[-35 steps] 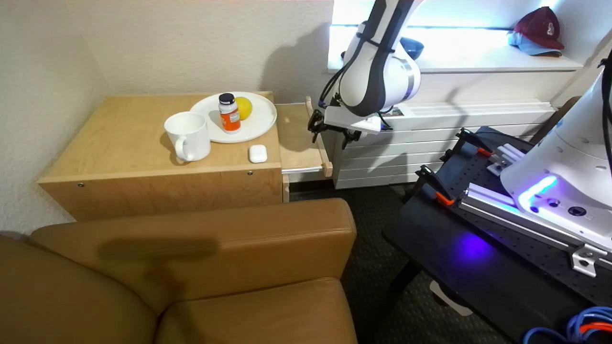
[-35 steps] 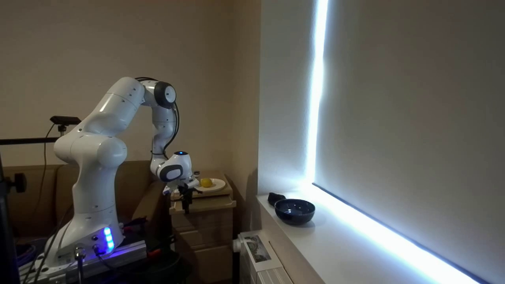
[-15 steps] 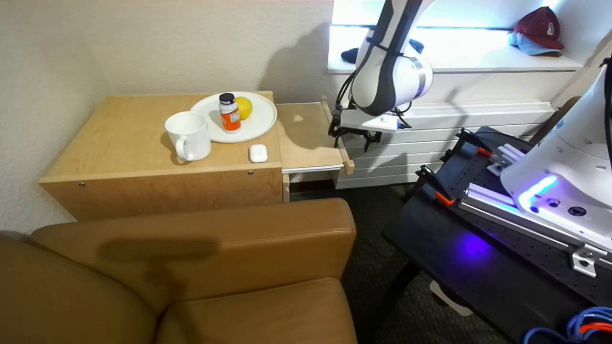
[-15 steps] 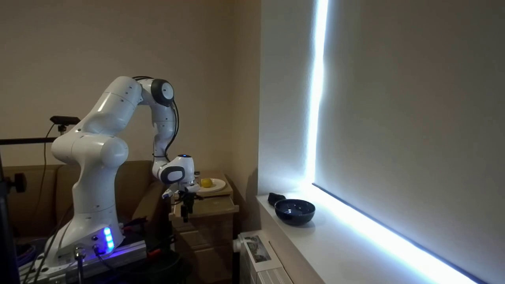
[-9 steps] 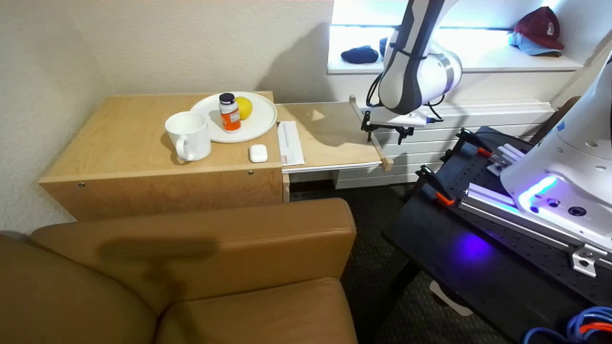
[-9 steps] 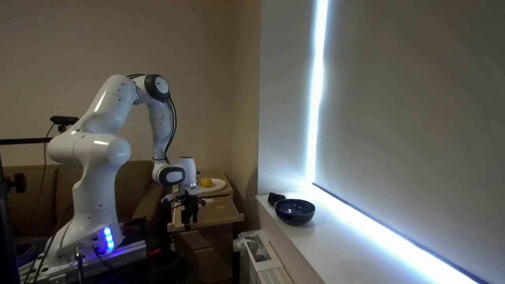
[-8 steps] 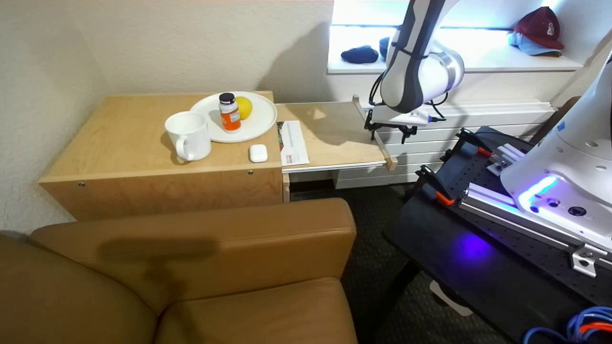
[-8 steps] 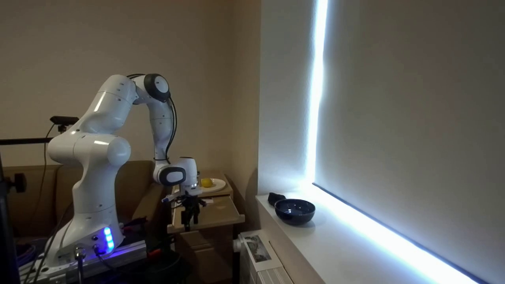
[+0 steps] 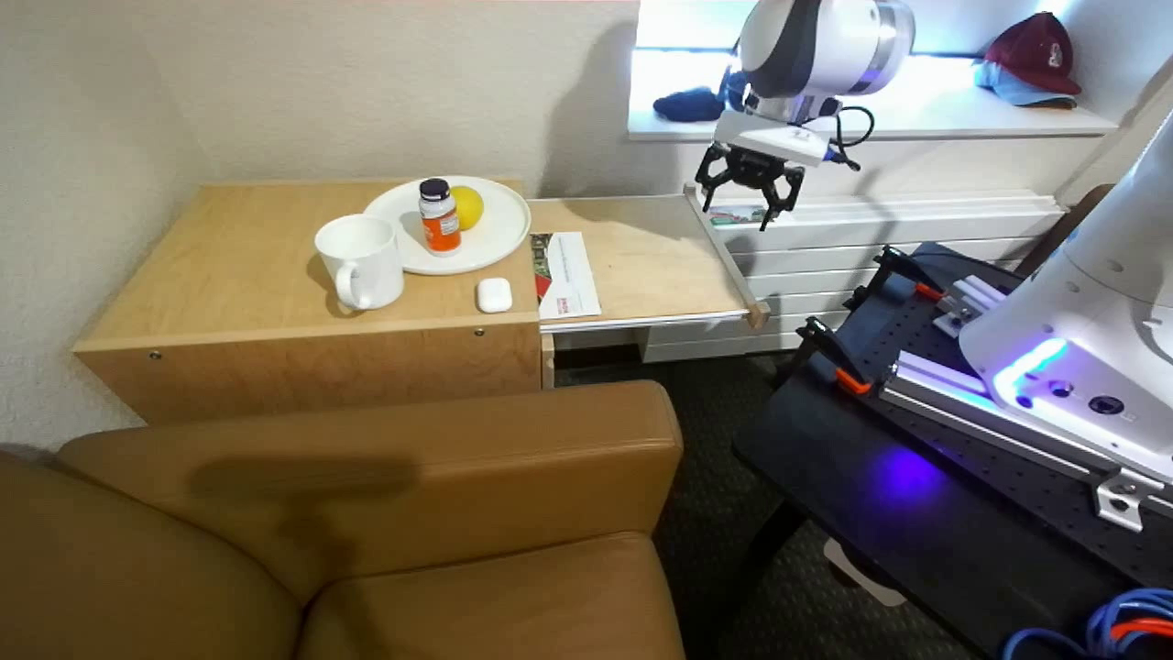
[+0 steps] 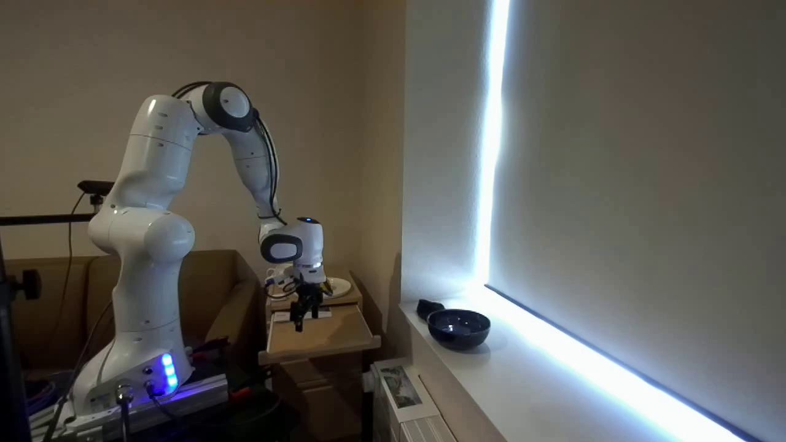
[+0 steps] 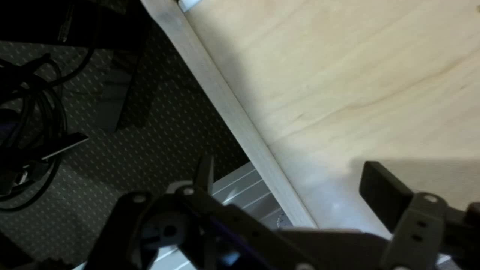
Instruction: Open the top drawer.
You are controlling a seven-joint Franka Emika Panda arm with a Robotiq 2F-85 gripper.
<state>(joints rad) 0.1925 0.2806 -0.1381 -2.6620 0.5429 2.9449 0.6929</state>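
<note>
The top drawer is pulled far out of its light tan cabinet point(image 9: 257, 266). Its pale interior shows in both exterior views point(image 9: 651, 261) point(image 10: 350, 325). In the wrist view the drawer point(image 11: 337, 75) fills the right side, and the pale top edge of its front panel point(image 11: 240, 120) runs diagonally between the fingers. My gripper point(image 9: 736, 216) is open and empty, raised above the far end of the front panel and apart from it. It also shows in an exterior view point(image 10: 307, 321) and in the wrist view point(image 11: 287, 165). A white paper point(image 9: 570, 275) lies at the drawer's back.
On the cabinet stand a white plate point(image 9: 509, 225) with a bottle point(image 9: 442, 229) and yellow fruit point(image 9: 469, 207), a white mug point(image 9: 367, 266) and a small white case point(image 9: 495, 294). A brown sofa point(image 9: 586, 449), radiator point(image 9: 916, 247) and sill with dark bowl point(image 10: 459, 334) are nearby.
The drawer has slid farther out of the cabinet along with my gripper, and the paper inside has come into view. In the last half second my gripper has risen off the front panel.
</note>
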